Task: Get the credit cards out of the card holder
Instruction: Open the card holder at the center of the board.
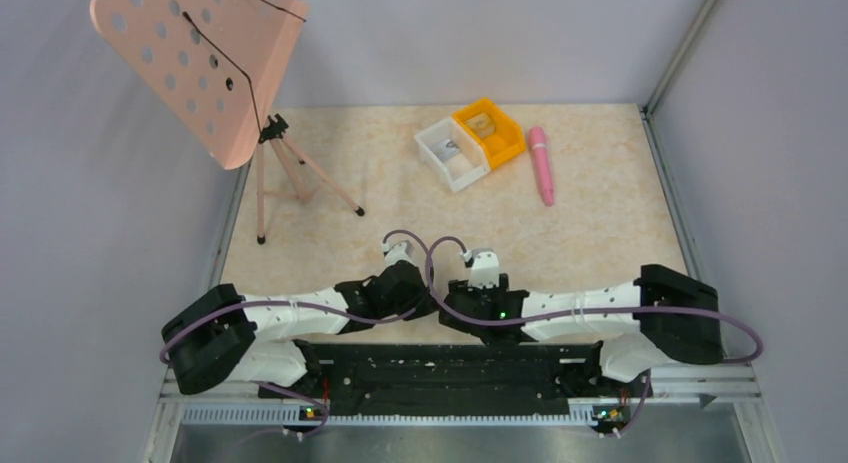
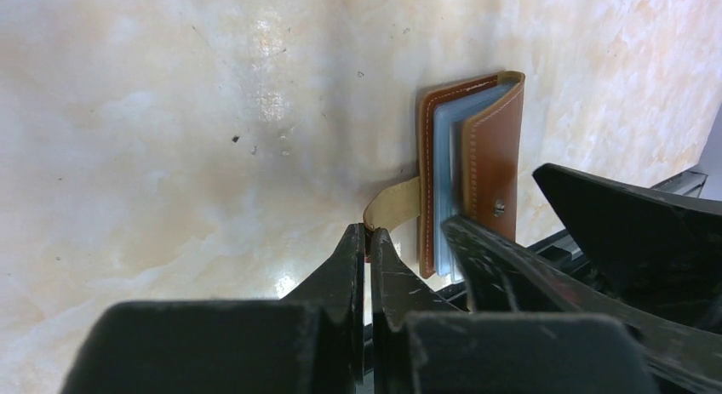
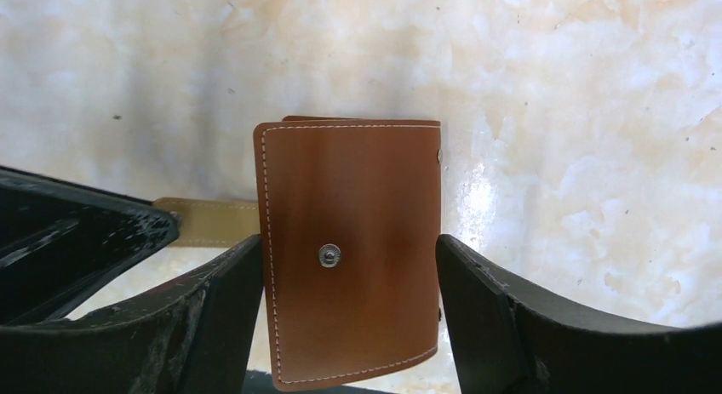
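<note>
Card holder (image 3: 349,190): lies at the near edge of the table (image 2: 170,113), about midway along it, under both wrists (the overhead view hides it, so I am working from the wrist cameras). It is slightly agape, with pale pockets (image 2: 446,147) showing between the brown covers. I can make out no credit cards apart from those pockets, so I take them to be inside.

Left gripper (image 2: 368,237): clenched on the end of the clasp tab (image 2: 393,203), anchoring that side.

Right gripper (image 3: 349,241): jaws wide, one finger at each long edge of the upper cover, with the snap stud (image 3: 329,255) between them. I cannot tell whether the pads pinch it yet.

Step in hand, as I read it: opening the cover to expose the pockets.

Plan:
- Hold the tab pinned with the left.
- Take only the top cover with the right, not the whole stack.
- Swing the cover away from the tab slowly.

Risks: the leather slipping from the pads, or the holder being dragged off the near edge.
</note>
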